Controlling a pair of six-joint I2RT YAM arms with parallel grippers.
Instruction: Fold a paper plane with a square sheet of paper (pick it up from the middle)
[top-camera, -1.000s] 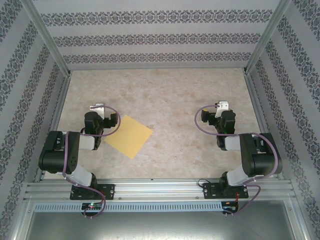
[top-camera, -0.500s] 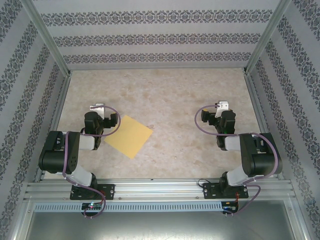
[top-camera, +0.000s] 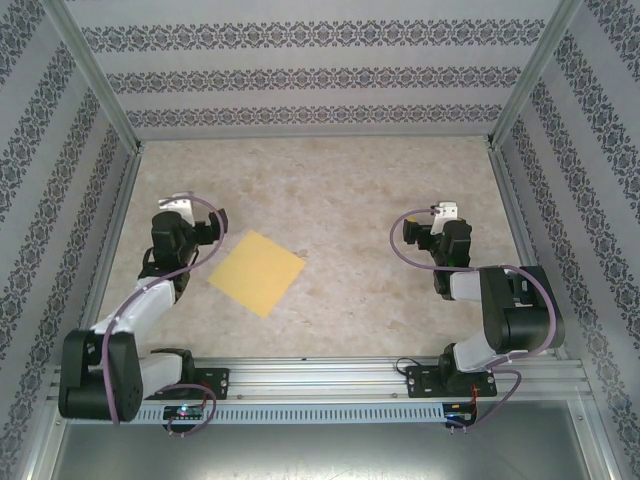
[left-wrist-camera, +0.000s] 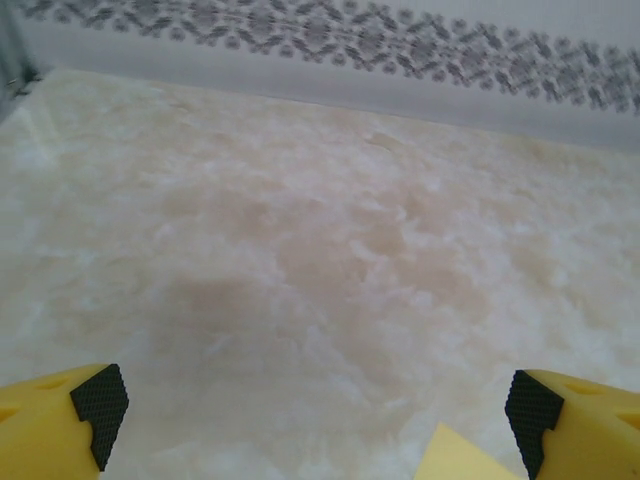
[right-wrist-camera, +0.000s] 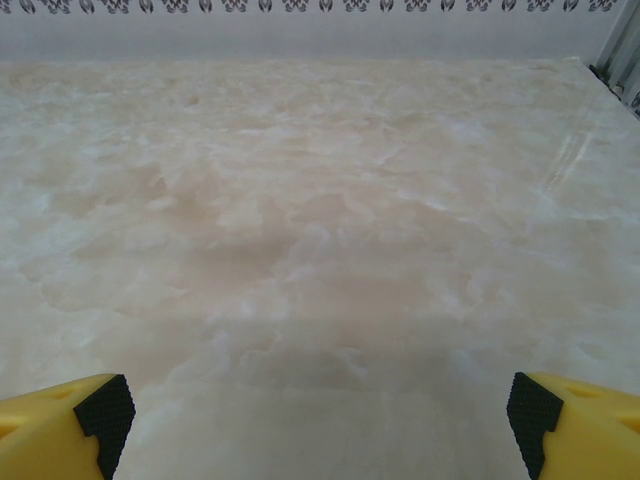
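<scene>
Marbled tabletop (top-camera: 380, 190) between papered walls (top-camera: 300, 75)
Pale beige, mottled, matte; three sides banded with dark floral stripes on white; aluminium posts (top-camera: 92, 75) at the far corners; slotted rail (top-camera: 320, 380) along the near edge

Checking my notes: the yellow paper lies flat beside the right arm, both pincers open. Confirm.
Wrong arm: the top external view shows the square sheet of paper lying flat beside the left arm. The left pincer and right pincer are open.
</scene>
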